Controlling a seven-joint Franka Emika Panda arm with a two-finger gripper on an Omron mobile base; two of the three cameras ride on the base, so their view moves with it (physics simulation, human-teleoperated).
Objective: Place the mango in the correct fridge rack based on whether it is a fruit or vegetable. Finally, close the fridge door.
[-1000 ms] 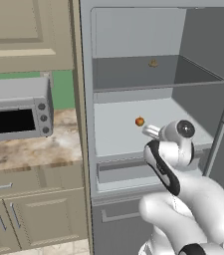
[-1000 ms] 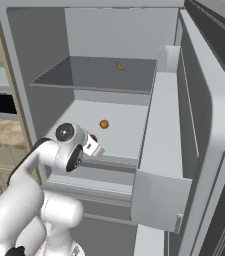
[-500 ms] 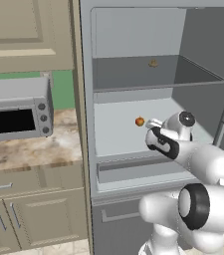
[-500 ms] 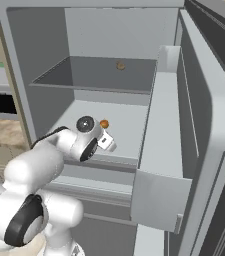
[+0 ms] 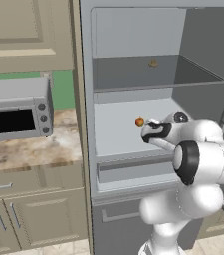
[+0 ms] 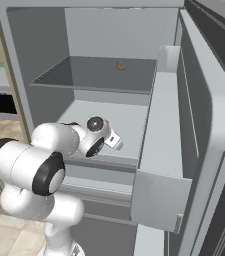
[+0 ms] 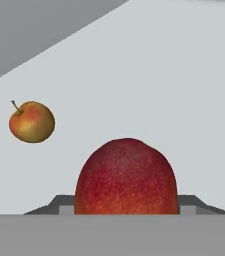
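Over the rack (image 5: pixel 118 130): mango (image 7: pixel 126 177) held beside the apple (image 7: pixel 31 121).
Gripper (image 5: pixel 151 130): clenched on mango.
Handling: judged light, firm, smooth-skinned, likely slippery.
Hold: best across the widest middle.

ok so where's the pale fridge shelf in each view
left base view: pale shelf at centre, under the dark shelf.
right base view: pale shelf at centre, again under the dark shelf.
hand view: pale shelf behind the mango.
landmark: small round fruit resting on it, in left base and hand views.
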